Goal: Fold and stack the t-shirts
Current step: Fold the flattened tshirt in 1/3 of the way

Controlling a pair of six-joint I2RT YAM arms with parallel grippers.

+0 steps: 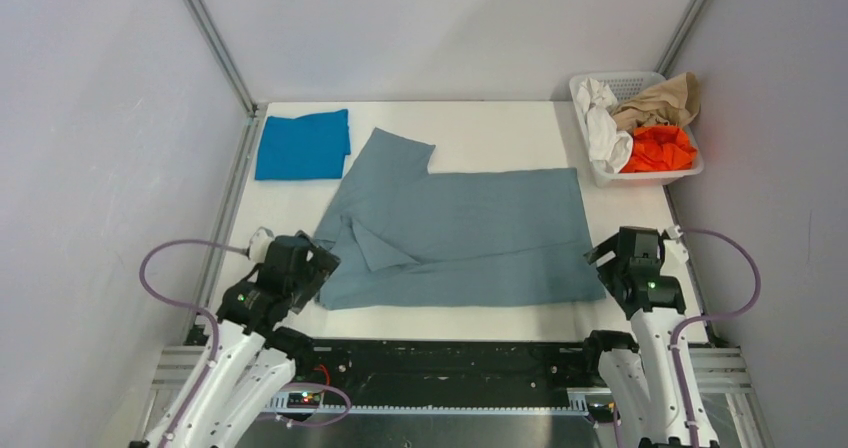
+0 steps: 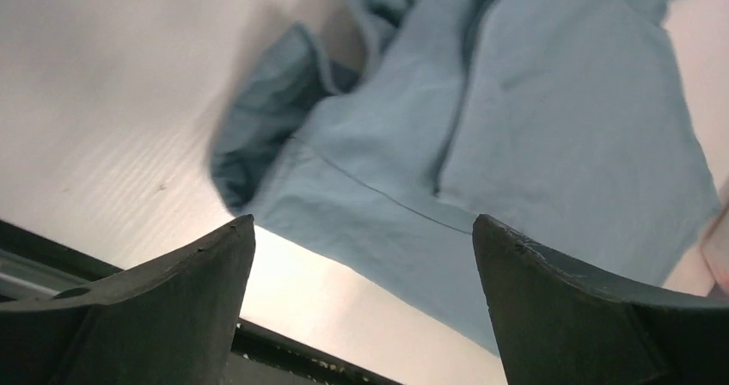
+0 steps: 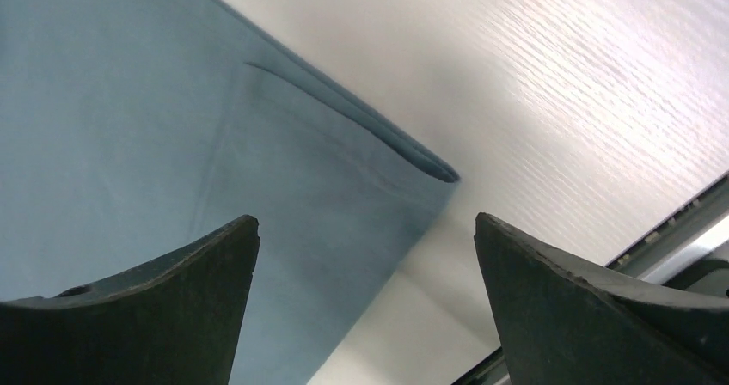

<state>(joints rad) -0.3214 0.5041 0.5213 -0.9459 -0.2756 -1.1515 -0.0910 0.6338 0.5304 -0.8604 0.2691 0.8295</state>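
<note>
Left end effector (image 2: 363, 223) and right end effector (image 3: 365, 222) gape empty. The grey-blue t-shirt (image 1: 470, 228) looks limp and light; pinch the corners just ahead of each.

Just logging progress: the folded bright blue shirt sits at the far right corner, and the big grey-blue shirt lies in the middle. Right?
Not quite. The top view shows the bright blue shirt folded at the far left corner, not the right. The rest holds: the grey-blue shirt lies in the middle.
</note>
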